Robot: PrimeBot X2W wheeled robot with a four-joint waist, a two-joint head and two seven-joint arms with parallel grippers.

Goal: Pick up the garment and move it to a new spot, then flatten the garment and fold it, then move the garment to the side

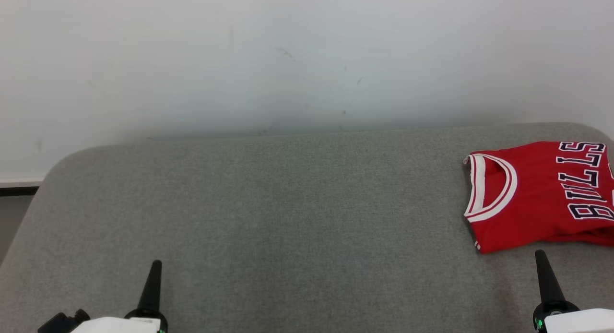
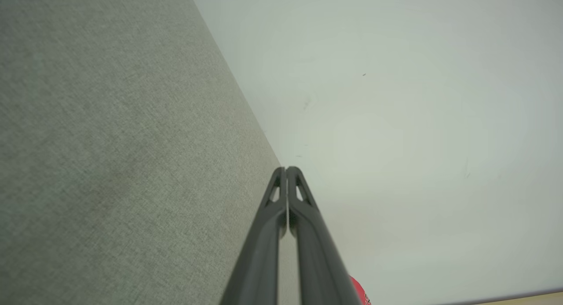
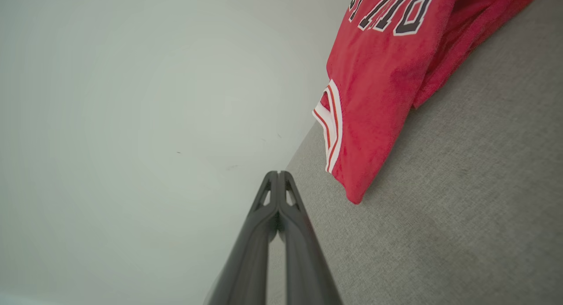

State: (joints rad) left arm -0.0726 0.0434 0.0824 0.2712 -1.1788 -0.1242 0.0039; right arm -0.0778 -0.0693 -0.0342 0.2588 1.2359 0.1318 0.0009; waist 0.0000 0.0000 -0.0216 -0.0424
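Observation:
The garment (image 1: 537, 194) is a red jersey with a white-trimmed collar and dark "BULLS" lettering, lying folded at the right edge of the grey fabric surface (image 1: 288, 213). In the right wrist view the garment (image 3: 387, 76) lies up and to the right of my fingers. My right gripper (image 1: 541, 254) is shut and empty, just in front of the garment's near edge, not touching it; its fingers press together in the right wrist view (image 3: 279, 173). My left gripper (image 1: 156, 264) is shut and empty at the lower left, far from the garment, fingers closed in the left wrist view (image 2: 286, 168).
A pale wall (image 1: 288, 59) rises right behind the grey surface. The surface has rounded far corners and its left edge falls away near a dark strip (image 1: 17, 189). A sliver of red cloth (image 2: 358, 292) peeks beside my left fingers.

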